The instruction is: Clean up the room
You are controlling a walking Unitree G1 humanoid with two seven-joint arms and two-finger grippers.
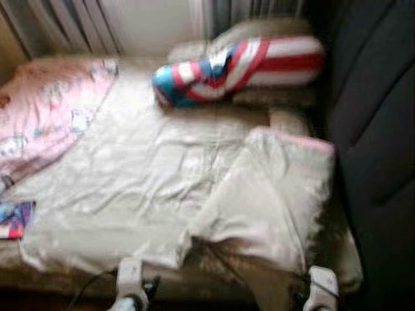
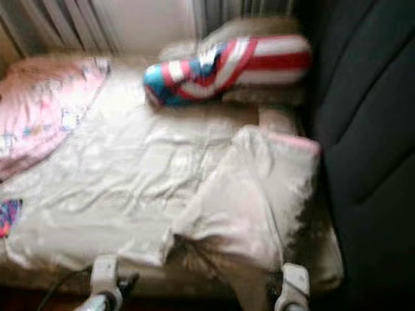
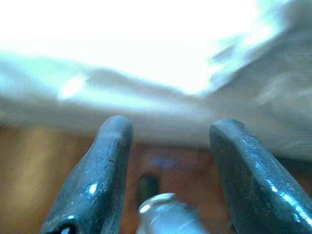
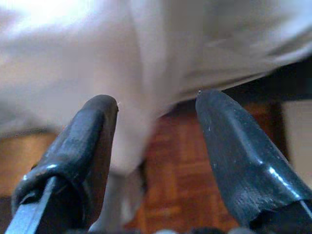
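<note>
A crumpled cream blanket (image 1: 142, 188) covers the bed, and its right corner (image 1: 272, 194) is folded back over itself, with a pink edge showing. My two silver wrists (image 1: 130, 282) (image 1: 322, 285) sit low at the bed's near edge. In the left wrist view, my left gripper (image 3: 168, 129) is open with nothing between its fingers, just short of the blanket's hanging edge (image 3: 146, 107). My right gripper (image 4: 156, 97) is open too, and a hanging fold of the cream cloth (image 4: 141, 122) lies between its fingers (image 4: 92, 131).
A red, white and blue striped bolster (image 1: 240, 68) lies at the head of the bed. A pink patterned blanket (image 1: 45, 110) covers the left side, with a small colourful item (image 1: 16, 220) at the left edge. A dark padded headboard stands close on the right. Wooden floor (image 4: 180, 170) lies below.
</note>
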